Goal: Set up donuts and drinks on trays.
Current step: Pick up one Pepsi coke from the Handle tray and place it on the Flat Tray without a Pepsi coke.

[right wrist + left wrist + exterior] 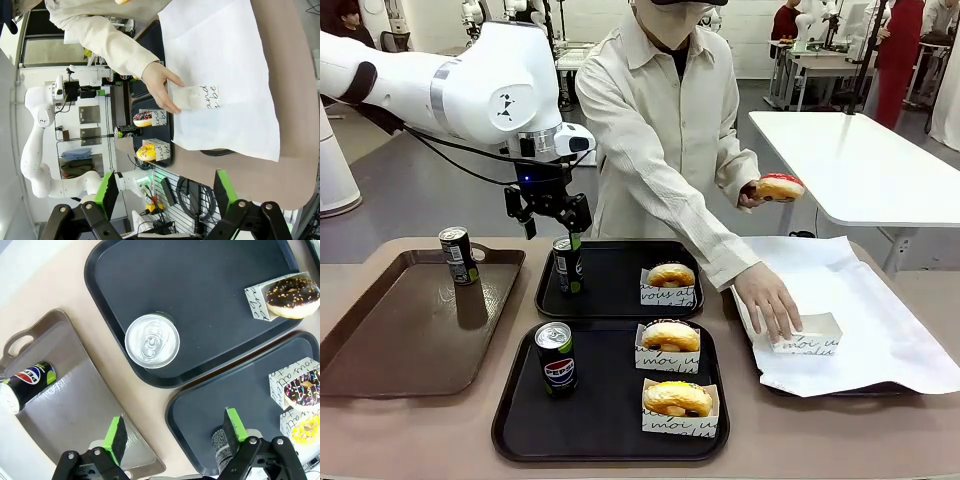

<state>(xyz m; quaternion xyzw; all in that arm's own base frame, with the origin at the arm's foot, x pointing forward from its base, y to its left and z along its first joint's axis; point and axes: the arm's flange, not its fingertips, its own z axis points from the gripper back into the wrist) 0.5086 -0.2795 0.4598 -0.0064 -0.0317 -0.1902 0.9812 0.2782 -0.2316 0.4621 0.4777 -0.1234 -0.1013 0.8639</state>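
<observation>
Near tray (520, 425): Pepsi can (557, 359) at 9 o'clock | my left gripper (551, 212) jaws wide, empty, above far-tray can (567, 264) | right gripper (165, 190) jaws spread, empty

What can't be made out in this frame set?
- Far tray, front view: left tool stands before the dark can, so contact is unclear.
- White sleeve, front view: person's hand partly covers it; contents unseen.
- Tray under white paper: mostly covered.

Matte black plastic trays (620, 298); glossy silver metal can top (151, 340) beyond green pads (116, 436); white paper sleeve (667, 293); smooth brown tray (390, 345); crinkled white paper sheet (880, 320).
</observation>
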